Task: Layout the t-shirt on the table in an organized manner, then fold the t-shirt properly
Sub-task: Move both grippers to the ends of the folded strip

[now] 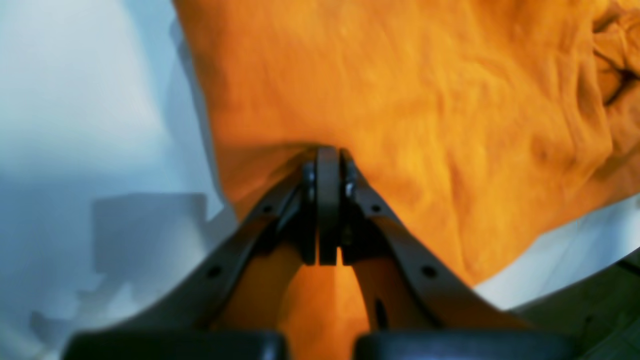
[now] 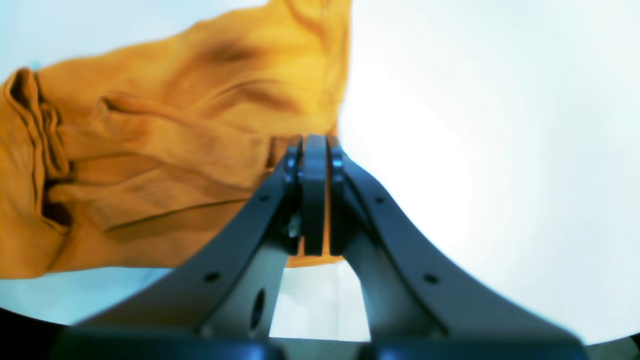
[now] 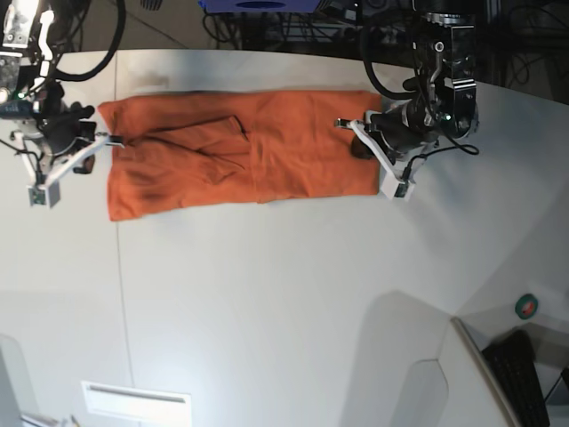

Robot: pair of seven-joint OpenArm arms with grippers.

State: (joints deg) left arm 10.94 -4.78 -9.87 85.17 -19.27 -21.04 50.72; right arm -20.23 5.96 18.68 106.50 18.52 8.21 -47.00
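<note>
The orange t-shirt [image 3: 240,151] lies as a long wrinkled band across the far part of the white table [image 3: 284,294], with a fold of cloth on top near its middle. My left gripper [image 3: 363,145] is shut on the shirt's right edge; in the left wrist view the jaws [image 1: 327,152] pinch orange cloth [image 1: 400,100]. My right gripper [image 3: 108,140] is shut on the shirt's left edge; in the right wrist view it [image 2: 315,142] holds the cloth [image 2: 150,150] at its border. The neck tag is not visible.
A thin dark seam line [image 3: 118,294] runs down the table on the left. Cables and equipment [image 3: 267,18] crowd the far edge. A keyboard [image 3: 524,374] and a small round green object [image 3: 527,305] sit beyond the table's near right edge.
</note>
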